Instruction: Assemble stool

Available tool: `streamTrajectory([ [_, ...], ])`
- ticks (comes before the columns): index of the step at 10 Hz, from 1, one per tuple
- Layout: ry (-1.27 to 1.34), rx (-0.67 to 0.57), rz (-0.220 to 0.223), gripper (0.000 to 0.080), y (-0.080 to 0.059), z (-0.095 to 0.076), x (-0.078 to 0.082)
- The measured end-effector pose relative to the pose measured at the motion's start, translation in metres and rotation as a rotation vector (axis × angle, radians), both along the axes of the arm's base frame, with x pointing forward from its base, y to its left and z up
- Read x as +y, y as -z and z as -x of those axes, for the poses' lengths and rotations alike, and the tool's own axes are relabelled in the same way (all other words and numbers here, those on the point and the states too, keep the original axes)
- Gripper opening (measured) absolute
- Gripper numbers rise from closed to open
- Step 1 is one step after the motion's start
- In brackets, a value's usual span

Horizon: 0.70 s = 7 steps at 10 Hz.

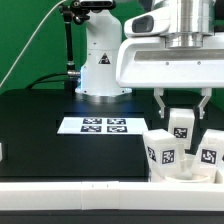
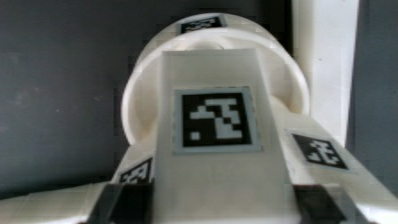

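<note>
Claw [image 2: 214, 208] tight around one tagged leg [image 2: 214, 110], upright over the round white seat [image 2: 132, 100]

The arm [image 1: 100, 58] stands on its base at the back; its wrist [image 1: 172, 45] sits high at the exterior view's right, pointing straight down; the gripper [image 1: 182, 112] hangs vertical below it; its 2 dark fingers [image 1: 162, 104] press against opposite sides of 1 upright leg [image 1: 181, 124], tips level.
</note>
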<state>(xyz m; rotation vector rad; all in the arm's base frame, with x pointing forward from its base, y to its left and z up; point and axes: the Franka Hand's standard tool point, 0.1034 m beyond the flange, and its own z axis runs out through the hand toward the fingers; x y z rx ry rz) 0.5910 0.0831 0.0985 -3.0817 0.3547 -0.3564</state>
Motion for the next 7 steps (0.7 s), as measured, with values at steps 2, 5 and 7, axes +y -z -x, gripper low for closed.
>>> streamTrajectory([
  [2, -0.001, -0.001, 0.003, 0.0338, 0.003, 0.000, 0.000],
  [5, -0.005, -0.055, 0.015, 0.0338, 0.011, 0.005, -0.002],
  [7, -0.012, -0.122, 0.024, 0.0338, 0.011, 0.001, -0.002],
])
